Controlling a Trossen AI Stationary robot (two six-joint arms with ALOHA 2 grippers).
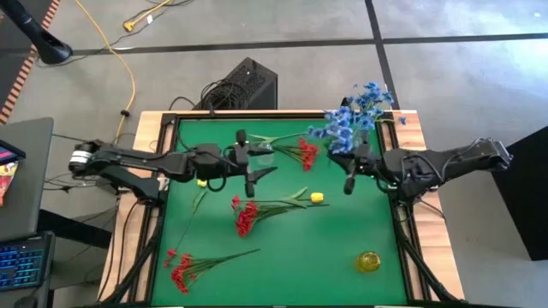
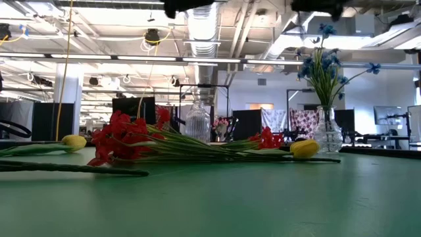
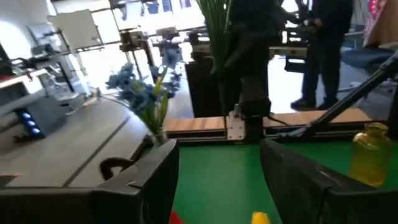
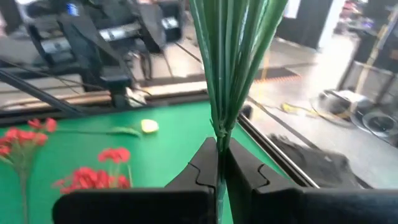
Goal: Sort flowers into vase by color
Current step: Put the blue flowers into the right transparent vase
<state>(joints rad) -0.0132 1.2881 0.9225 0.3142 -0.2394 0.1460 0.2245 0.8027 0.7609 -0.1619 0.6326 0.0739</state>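
From level with the table (image 2: 276, 204), both arms are cut off at the top edge, only the right gripper's fingertips showing. Past the right gripper (image 4: 217, 163), the green stems (image 4: 233, 56) run out of sight upward, blooms hidden. Beyond the table, a person (image 3: 326, 43) is cropped above the waist. The yellow bud (image 3: 261, 218) nearest the left gripper (image 3: 217, 180) is half cut off.

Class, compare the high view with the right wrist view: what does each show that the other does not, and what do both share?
Only the high view shows both arms, the blue blooms, the yellow vase and the left gripper. Only the right wrist view shows the right gripper shut on the bundled green stems. Both show the green table, red flowers and a yellow bud.
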